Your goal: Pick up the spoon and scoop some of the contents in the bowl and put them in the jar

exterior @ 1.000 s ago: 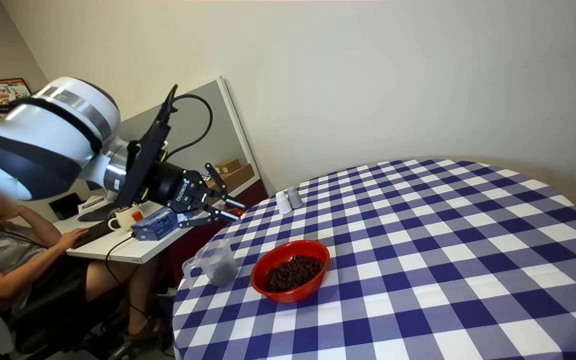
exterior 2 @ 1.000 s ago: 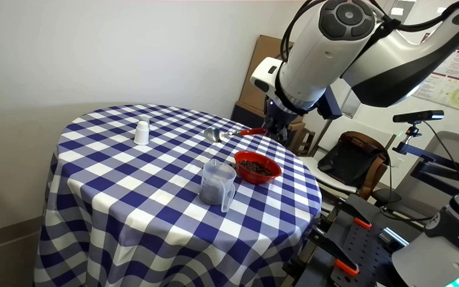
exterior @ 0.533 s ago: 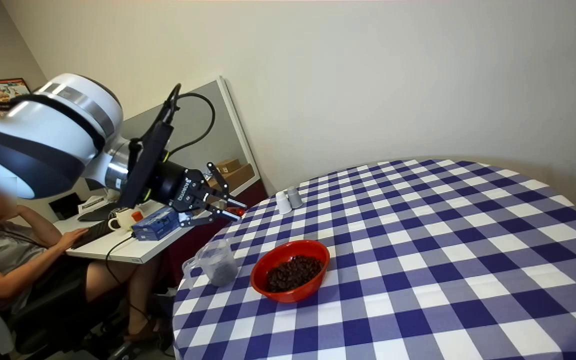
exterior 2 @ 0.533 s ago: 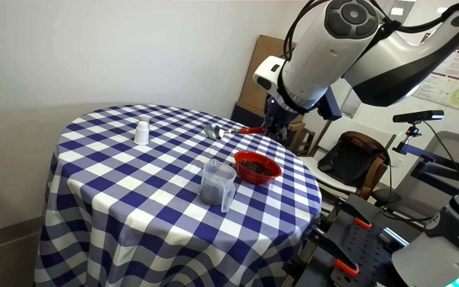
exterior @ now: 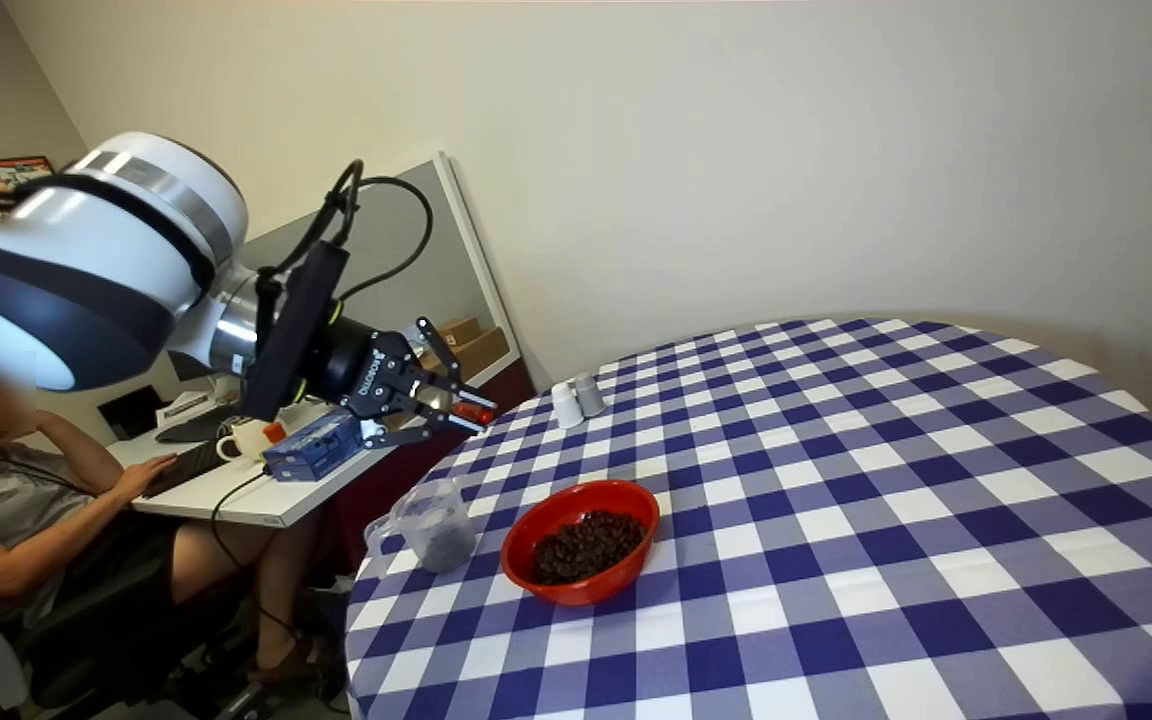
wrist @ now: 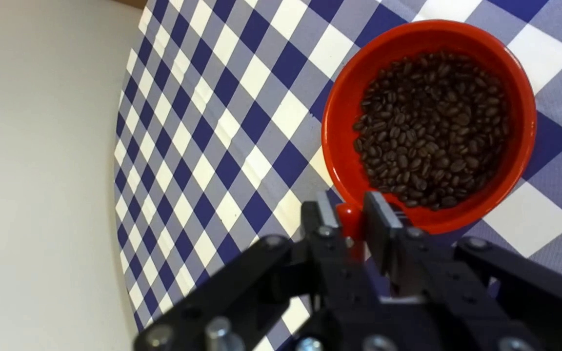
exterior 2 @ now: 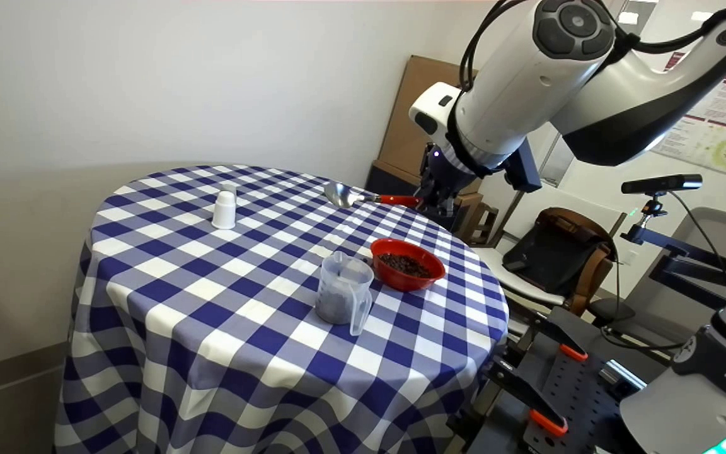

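Note:
My gripper (exterior: pixel 476 408) is shut on the red handle of the spoon (exterior 2: pixel 399 200) and holds it in the air above the table. It also shows in the wrist view (wrist: pixel 351 214), with the handle end (wrist: pixel 351 220) between its fingers. The shiny scoop points away from the gripper and shows bare metal in an exterior view. The red bowl (exterior: pixel 586 595) stands upright below; its wall also shows in an exterior view (exterior 2: pixel 401 282) and the wrist view (wrist: pixel 342 131). It holds dark brown beans (wrist: pixel 432 131). The clear jar (exterior 2: pixel 344 290), with a handle, stands beside the bowl.
White and grey cups (exterior: pixel 576 402) stand upside down farther along the checked tablecloth (exterior 2: pixel 199 290). A wall runs along the table's far side. A person sits at a white desk (exterior: pixel 306 495) beside the table. A chair with a dark bag (exterior 2: pixel 542 249) stands nearby.
My gripper has moved slightly with the spoon in it. The scoop is higher and the spoon has turned a little. The bowl, jar and cups have not moved.

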Controlling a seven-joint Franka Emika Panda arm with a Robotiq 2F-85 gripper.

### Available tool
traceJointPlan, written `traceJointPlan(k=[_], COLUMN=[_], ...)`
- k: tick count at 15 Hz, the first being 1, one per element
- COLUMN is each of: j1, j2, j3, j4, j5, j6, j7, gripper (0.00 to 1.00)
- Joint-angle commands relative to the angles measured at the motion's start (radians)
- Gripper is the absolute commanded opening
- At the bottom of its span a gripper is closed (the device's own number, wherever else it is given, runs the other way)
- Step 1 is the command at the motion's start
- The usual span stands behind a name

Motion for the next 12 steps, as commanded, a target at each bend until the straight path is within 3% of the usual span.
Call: traceJointPlan(k=[1,7,12], j1=[-0.027,-0.101,-0.190], j2=[0.022,0.149,0.336], j3=[-0.031,-0.094,-0.169], j4=[0.025,0.176,0.439], j5=[0.087,0.364,0.530], j6=[0.010,-0.053,-0.157], j7=[-0.082,-0.282,-0.351], gripper=[0.05,0.05,0.05])
